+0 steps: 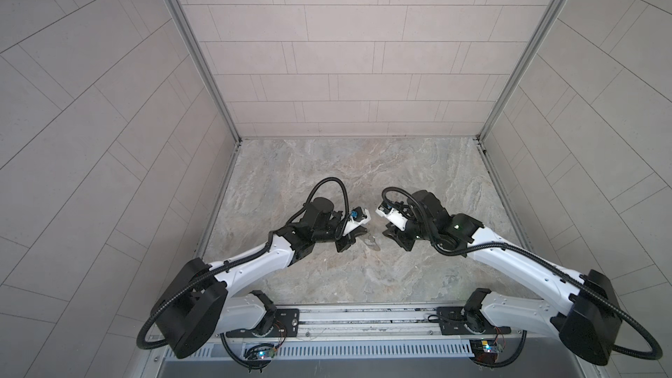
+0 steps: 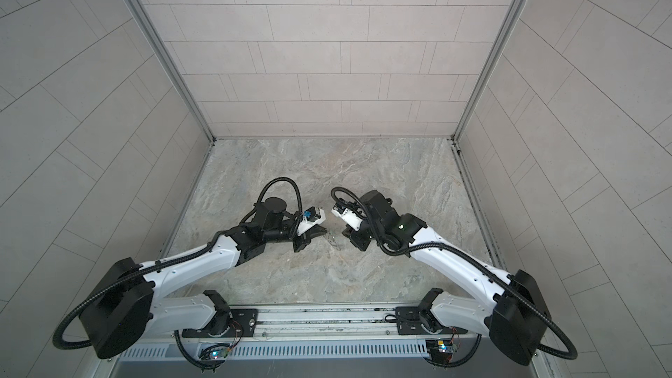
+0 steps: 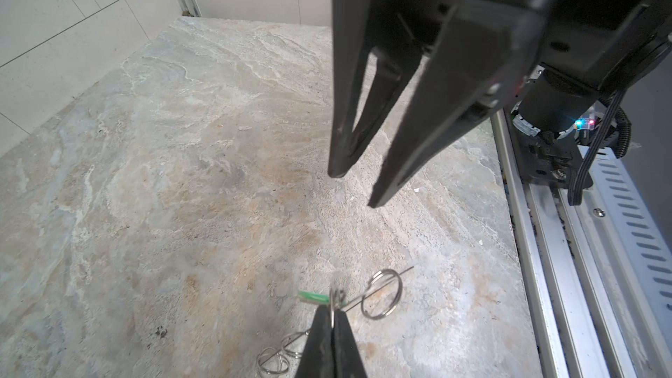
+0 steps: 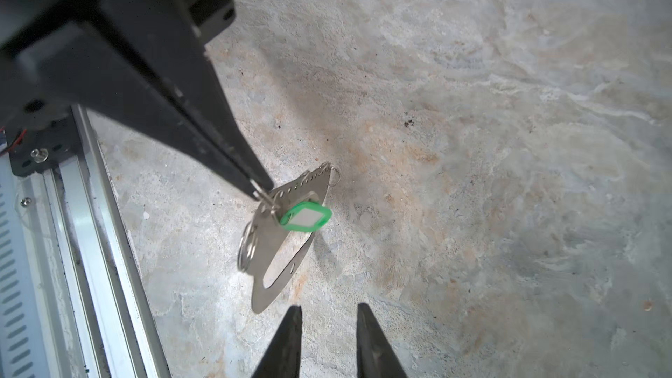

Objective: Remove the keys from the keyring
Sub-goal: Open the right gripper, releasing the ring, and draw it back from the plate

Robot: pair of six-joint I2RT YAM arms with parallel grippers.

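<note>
1 green key (image 4: 307, 218) dangles off keyring (image 4: 271, 252); left gripper (image 4: 262, 190) clamped on its loop; right gripper (image 4: 330, 309) apart, above marble table (image 4: 472, 140).

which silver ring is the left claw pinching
The small silver wire ring next to the green plastic tag; the larger silver ring hangs free, ungripped.

keyring (image 4: 267, 245): grey sheet metal, satin finish. keys (image 4: 307, 218): glossy green plastic tag. table (image 4: 472, 140): matt, mottled stone-look, slightly rough.

One keyring (image 4: 262, 297), one green key (image 4: 307, 218)
</note>
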